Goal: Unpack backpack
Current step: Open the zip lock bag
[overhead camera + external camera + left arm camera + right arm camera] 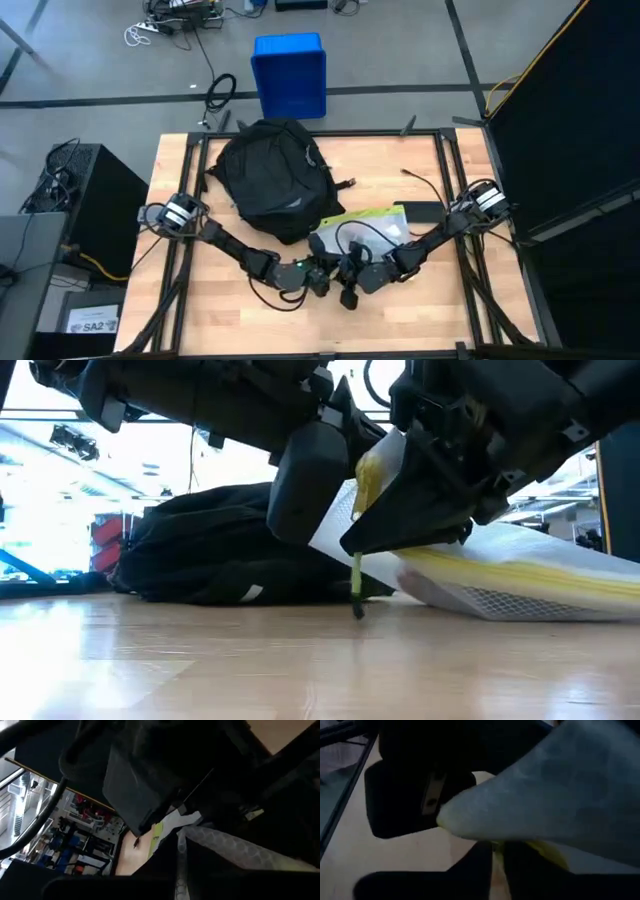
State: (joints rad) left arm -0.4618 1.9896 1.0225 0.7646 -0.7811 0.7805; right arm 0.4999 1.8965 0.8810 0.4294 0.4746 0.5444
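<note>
A white mesh pouch with a yellow-green edge [368, 225] lies near the middle of the wooden desk [440, 310], a small flat black item [423, 211] sits beside it toward the right edge, and a blue bin [290, 75] stands on the floor beyond the far edge.

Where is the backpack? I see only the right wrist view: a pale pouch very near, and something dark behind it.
Observer: In the high view the backpack lies on the far left part of the table, beyond both grippers.
Operator: Is the pouch out of it?
Observer: It seems so. The pouch lies to the right of the backpack, and the low view shows one end lifted, pinched by the right gripper.
Operator: And the left arm?
Observer: The left gripper is close beside the right one, at the same end of the pouch.
</note>
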